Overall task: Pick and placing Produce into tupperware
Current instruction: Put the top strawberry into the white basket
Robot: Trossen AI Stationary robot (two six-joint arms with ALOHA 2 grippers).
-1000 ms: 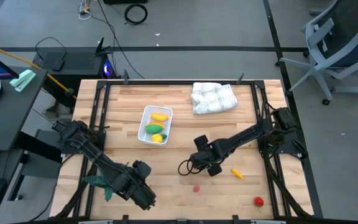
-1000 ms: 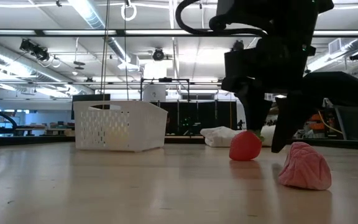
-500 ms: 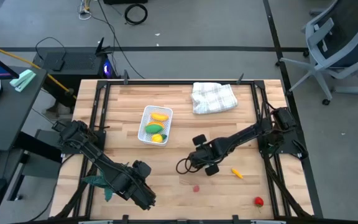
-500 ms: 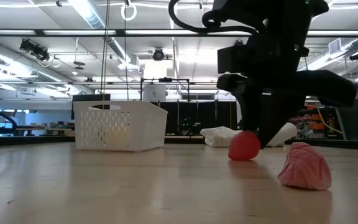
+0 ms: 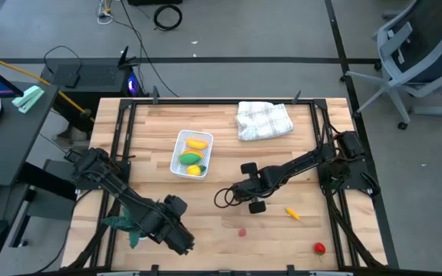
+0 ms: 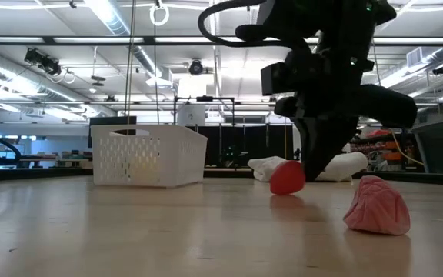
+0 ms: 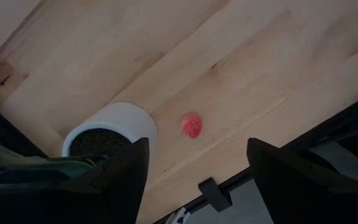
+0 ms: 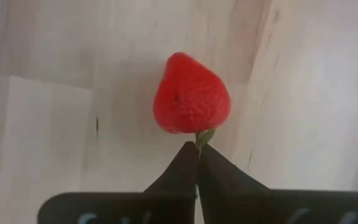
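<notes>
My right gripper [image 8: 197, 155] pinches the green stem of a toy strawberry [image 8: 191, 93]; my left gripper [image 7: 191, 174] waits spread apart.

White perforated container [image 5: 192, 153] at table's middle-left, holding banana [image 5: 197, 142], green piece [image 5: 189, 159] and yellow-green piece [image 5: 194, 170]. Red strawberry [image 8: 191, 93] pinched by its green stem, tilted, just off the wood. Pink piece [image 5: 242, 231], orange piece [image 5: 291, 214] and small red piece [image 5: 319, 248] loose toward the near right edge.
</notes>
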